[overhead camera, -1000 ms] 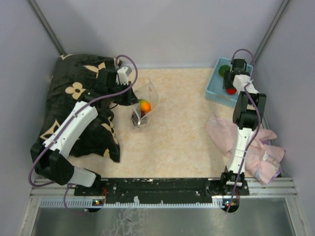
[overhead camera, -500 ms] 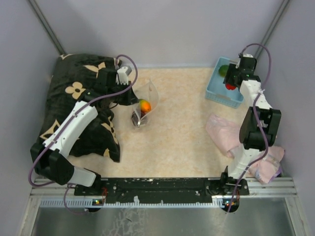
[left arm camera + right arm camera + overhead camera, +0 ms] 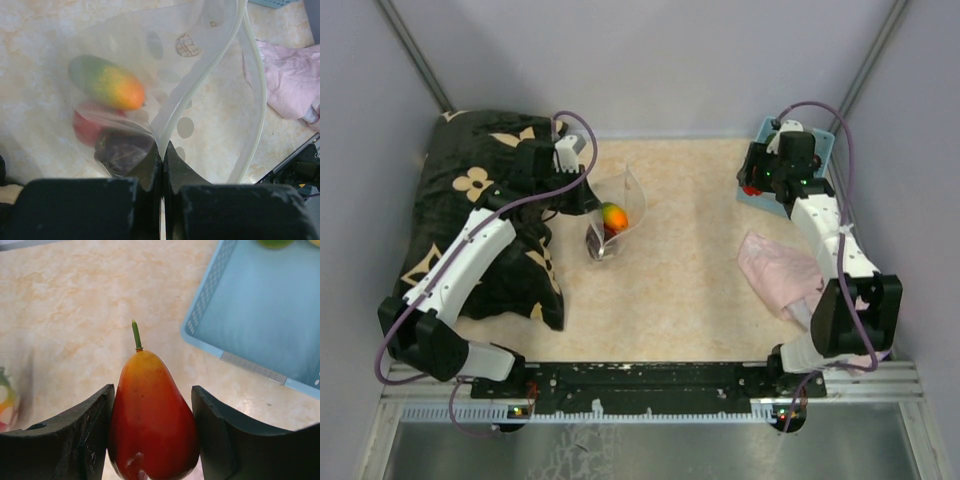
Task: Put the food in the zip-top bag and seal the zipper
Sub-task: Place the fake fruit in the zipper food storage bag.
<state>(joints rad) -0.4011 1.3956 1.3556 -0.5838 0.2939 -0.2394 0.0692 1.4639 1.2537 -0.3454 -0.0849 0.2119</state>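
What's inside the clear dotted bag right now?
Three pieces show in the bag: a green-and-orange fruit, a red one partly covered by it, and a dark maroon one. Anything beneath them is hidden.

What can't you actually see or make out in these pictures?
- Top view: the right arm hides what is left in the blue basket.
- Right wrist view: the top edge cuts off a green piece in it.
- Left wrist view: crinkled zip-top bag plastic blurs the dark item inside.
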